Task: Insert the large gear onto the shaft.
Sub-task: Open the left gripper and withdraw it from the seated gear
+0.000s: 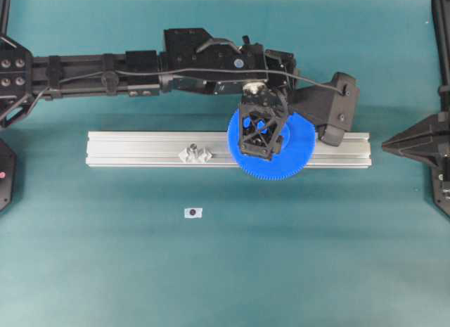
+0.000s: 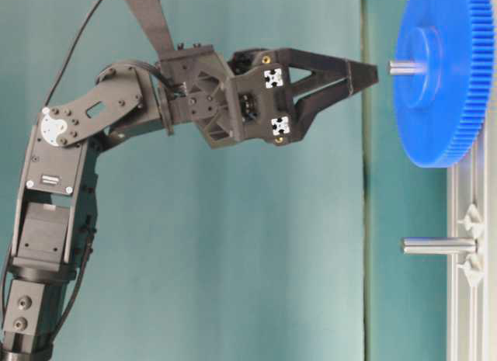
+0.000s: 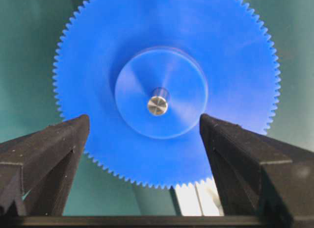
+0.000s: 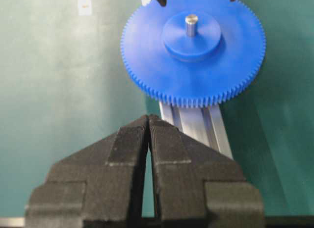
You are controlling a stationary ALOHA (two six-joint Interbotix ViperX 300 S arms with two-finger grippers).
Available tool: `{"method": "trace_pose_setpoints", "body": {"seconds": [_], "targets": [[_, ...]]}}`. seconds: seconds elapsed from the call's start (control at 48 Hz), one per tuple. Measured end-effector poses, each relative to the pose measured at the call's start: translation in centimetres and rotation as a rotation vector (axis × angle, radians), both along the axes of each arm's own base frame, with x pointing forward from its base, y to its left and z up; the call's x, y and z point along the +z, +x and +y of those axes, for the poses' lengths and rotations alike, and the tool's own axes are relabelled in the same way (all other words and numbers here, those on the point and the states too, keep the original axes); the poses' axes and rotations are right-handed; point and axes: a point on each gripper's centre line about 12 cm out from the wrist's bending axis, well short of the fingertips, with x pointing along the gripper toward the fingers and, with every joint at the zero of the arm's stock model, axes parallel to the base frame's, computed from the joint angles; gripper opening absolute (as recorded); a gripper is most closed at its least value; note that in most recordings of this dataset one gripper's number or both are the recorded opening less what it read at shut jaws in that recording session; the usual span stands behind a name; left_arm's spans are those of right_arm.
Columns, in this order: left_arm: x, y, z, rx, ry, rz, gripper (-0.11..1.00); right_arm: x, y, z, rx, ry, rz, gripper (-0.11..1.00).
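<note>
Gear (image 3: 167, 90) is seated on the shaft (image 3: 158, 104), pin tip seen poking through the hub hole; gear lies flat over the rail (image 1: 140, 150). Left tool (image 3: 157, 139) is held just above it, fingers (image 3: 54, 149) spread wide either side of the hub, nothing gripped, no contact seen. Right tool (image 4: 148, 135) is parked well apart, tips pressed together, empty. Second pin (image 2: 439, 245) is bare.

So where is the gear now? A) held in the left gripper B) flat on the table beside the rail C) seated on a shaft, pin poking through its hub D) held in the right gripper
C: the shaft tip pokes through the gear hub, and the left gripper fingers stand open, clear of it.
</note>
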Motion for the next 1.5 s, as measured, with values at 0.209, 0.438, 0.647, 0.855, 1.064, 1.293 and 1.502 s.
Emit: {"method": "trace_pose_setpoints", "body": {"seconds": [0.209, 0.438, 0.647, 0.855, 1.064, 1.293, 1.502], "targets": [[0.1, 0.1, 0.0, 0.0, 0.001, -0.006, 0.92, 0.1, 0.0, 0.0, 0.0, 0.0, -0.002, 0.1], [0.1, -0.1, 0.0, 0.003, 0.001, -0.005, 0.92, 0.0, -0.1, 0.0, 0.0, 0.001, 0.0, 0.1], [1.0, -1.1, -0.1, 0.005, 0.002, -0.023, 0.91, 0.2, -0.5, 0.0, 0.0, 0.001, -0.003, 0.1], [1.8, -3.2, -0.4, 0.034, -0.005, -0.077, 0.91, 0.1, -0.9, 0.1, 0.001, 0.001, 0.011, 0.1], [3.4, -5.0, -0.7, 0.068, -0.014, -0.165, 0.91, 0.1, -0.9, -0.1, -0.014, 0.003, 0.014, 0.1], [4.6, -7.0, -1.5, 0.079, -0.02, -0.265, 0.9, 0.1, -1.0, -0.3, -0.03, 0.001, 0.014, 0.1], [4.3, -8.1, -2.6, 0.096, -0.043, -0.278, 0.9, 0.1, -1.0, -0.4, -0.033, 0.001, 0.012, 0.09]]}}
